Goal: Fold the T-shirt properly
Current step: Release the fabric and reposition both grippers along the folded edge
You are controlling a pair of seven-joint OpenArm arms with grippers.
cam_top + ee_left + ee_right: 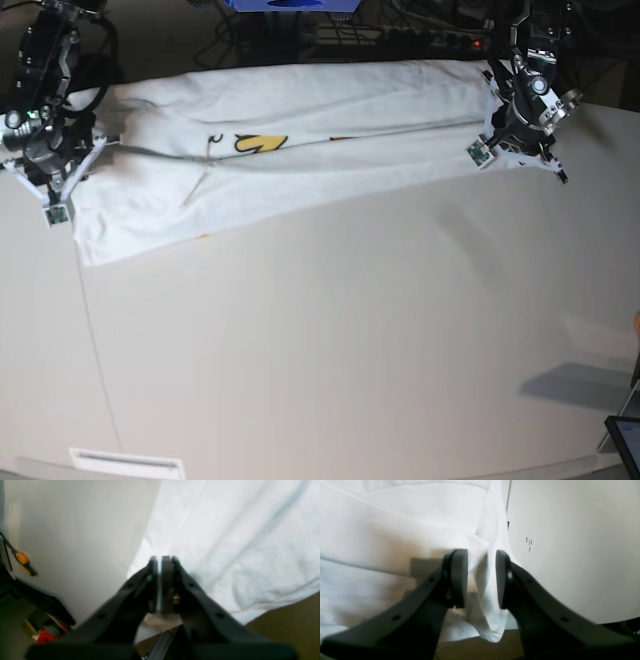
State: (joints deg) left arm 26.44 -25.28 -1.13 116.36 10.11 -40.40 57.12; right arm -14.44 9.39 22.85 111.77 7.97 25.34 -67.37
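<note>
The T-shirt point(330, 160) lies as a long white band across the far part of the table point(350, 330), with a bit of yellow print showing near its middle. At its right end in the base view, my left gripper point(483, 150) pinches the cloth edge. The left wrist view shows the left gripper point(160, 560) with jaws almost together and a thin white layer of T-shirt point(237, 542) between them. At the other end stands my right gripper point(57, 205). In the right wrist view the right gripper point(482, 555) is open, and the T-shirt point(395, 525) lies below its pads.
Cables and dark equipment point(400, 35) line the table's back edge. A dark device point(625, 440) sits at the front right corner. An orange-handled tool point(22, 560) lies on the table and something red point(46, 635) beside the table in the left wrist view.
</note>
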